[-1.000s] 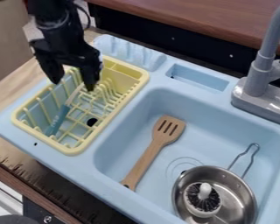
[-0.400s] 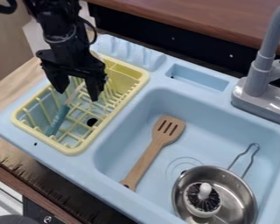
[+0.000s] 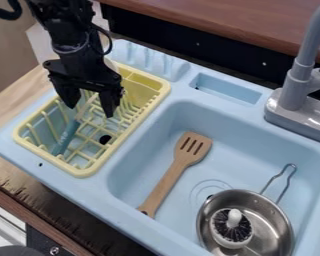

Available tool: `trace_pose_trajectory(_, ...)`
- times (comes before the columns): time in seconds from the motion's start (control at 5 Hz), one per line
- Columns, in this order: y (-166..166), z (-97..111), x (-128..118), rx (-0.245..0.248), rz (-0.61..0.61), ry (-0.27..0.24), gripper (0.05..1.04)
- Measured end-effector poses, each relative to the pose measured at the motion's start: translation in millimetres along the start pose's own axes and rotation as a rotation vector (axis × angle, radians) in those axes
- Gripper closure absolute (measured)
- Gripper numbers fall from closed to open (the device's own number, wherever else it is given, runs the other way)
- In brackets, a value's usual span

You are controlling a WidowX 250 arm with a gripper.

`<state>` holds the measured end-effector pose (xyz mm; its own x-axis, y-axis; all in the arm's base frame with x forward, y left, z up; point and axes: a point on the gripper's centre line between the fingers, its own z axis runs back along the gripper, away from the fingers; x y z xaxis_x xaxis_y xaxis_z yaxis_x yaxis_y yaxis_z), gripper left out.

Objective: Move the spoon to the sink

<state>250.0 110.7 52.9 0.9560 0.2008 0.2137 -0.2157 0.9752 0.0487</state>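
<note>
Since the teal-handled spoon lies in the yellow dish rack, the gripper hangs over its pale end, jaws apart, presumably to straddle and lift it.

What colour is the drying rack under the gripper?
Pale yellow; the drying rack shows best in the camera view.

Just one of each can be spotted: dish rack, teal-handled utensil, slotted wooden spatula, metal pan, round scrub brush, gray faucet and, yeah, blue sink.
</note>
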Motion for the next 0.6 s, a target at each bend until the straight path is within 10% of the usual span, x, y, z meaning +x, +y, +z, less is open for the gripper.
trace_pose_trajectory(0.6, 5.7, -11.5, -4.3, 0.031, -0.015, 0.009, 0.086)
